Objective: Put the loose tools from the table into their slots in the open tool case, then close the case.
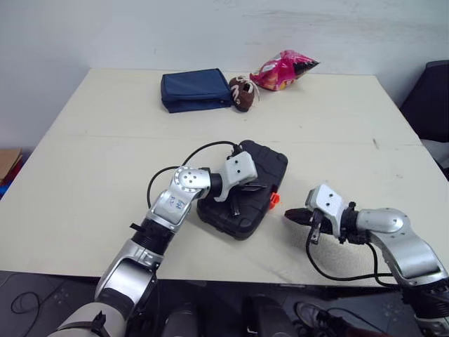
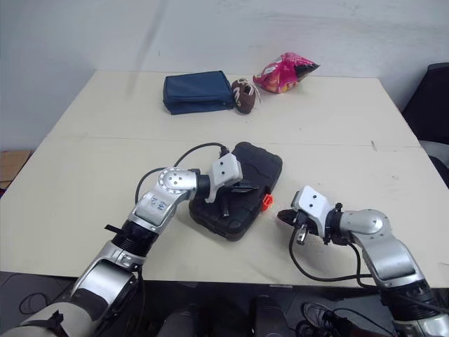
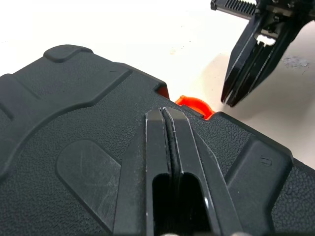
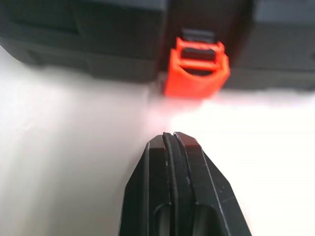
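The black tool case (image 1: 265, 163) lies on the table with its lid down. An orange latch (image 1: 273, 199) sticks out of its side toward my right arm. My left gripper (image 3: 165, 113) is shut and rests its tips on the lid, just behind the latch (image 3: 193, 104). My right gripper (image 1: 290, 215) is shut and empty, low over the table. It points at the latch (image 4: 196, 69) from a short gap away without touching it. No loose tools lie on the table.
A navy pouch (image 1: 195, 89), a brown plush toy (image 1: 242, 93) and a pink snack bag (image 1: 284, 70) lie at the table's far side. A dark chair (image 1: 431, 102) stands off the right edge. The table's front edge (image 1: 231, 275) runs beneath both arms.
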